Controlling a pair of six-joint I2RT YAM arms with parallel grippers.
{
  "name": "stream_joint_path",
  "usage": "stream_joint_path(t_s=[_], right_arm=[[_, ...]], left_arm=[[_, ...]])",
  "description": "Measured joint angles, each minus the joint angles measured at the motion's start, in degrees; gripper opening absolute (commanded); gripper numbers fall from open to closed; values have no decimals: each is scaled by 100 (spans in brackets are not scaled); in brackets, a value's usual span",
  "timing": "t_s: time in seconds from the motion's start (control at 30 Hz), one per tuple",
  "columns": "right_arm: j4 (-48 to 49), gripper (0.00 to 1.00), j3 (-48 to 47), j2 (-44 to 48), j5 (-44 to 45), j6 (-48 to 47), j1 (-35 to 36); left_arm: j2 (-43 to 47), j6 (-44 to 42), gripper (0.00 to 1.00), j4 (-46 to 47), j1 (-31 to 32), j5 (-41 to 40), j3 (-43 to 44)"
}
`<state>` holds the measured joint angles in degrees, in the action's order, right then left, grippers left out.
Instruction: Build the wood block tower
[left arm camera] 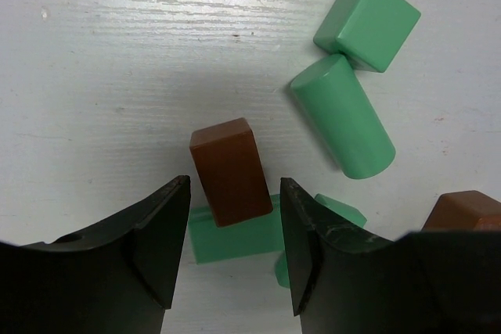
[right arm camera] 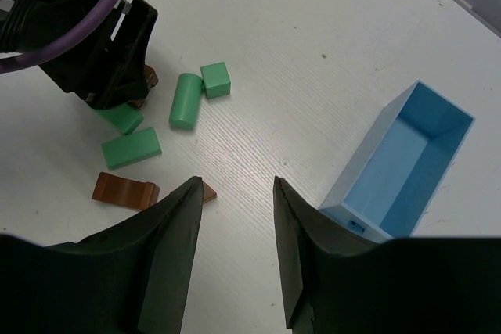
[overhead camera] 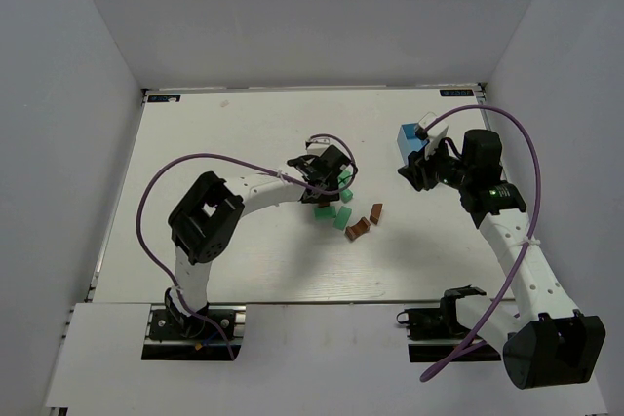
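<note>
I am looking through the left wrist camera, where the left gripper [left arm camera: 235, 185] is straddling a reddish-brown rectangular wooden block [left arm camera: 229, 166]. That block appears to be resting on the table right beside a flat mint-green wooden block [left arm camera: 235, 244]. The fingers are standing a little wider than the brown piece, with a sliver of gap on each side, so I am judging that nothing is clamped. I see no tower stacked yet; that pair is sitting mid-table among the loose pieces. A green wooden cylinder [left arm camera: 342, 115] and a green wooden cube [left arm camera: 368, 23] are lying just beyond it, touching or nearly so, handy as layers. The right gripper [right arm camera: 235, 189] is hovering open and empty beside the blue open-topped box [right arm camera: 407, 162], well apart from the pair, presumably so the arms are not crowding each other.
</note>
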<state>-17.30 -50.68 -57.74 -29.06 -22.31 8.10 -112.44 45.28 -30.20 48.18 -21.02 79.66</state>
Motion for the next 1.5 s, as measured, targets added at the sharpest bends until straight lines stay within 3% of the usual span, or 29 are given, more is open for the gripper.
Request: stream_joint_path(t_s=[0.23, 0.7, 0.93, 1.17, 1.4, 1.5], right_arm=[[0, 48, 2, 0, -9, -13, -11], [0, 48, 2, 7, -31, -22, -11], [0, 48, 2, 9, -33, -33, -15], [7, 48, 96, 81, -74, -42, -20], [9, 48, 96, 118, -116, -46, -22], [9, 48, 96, 136, -120, -48, -26]], left_arm=[[-131, 0, 60, -22, 39, 2, 20], [-173, -2, 50, -87, 37, -7, 98], [-205, -225, 30, -195, 24, -81, 236], [-245, -1386, 27, -271, -63, -74, 455], [-236, -3320, 23, -350, -238, 339, 785], [-236, -4129, 17, -396, -374, 772, 793]])
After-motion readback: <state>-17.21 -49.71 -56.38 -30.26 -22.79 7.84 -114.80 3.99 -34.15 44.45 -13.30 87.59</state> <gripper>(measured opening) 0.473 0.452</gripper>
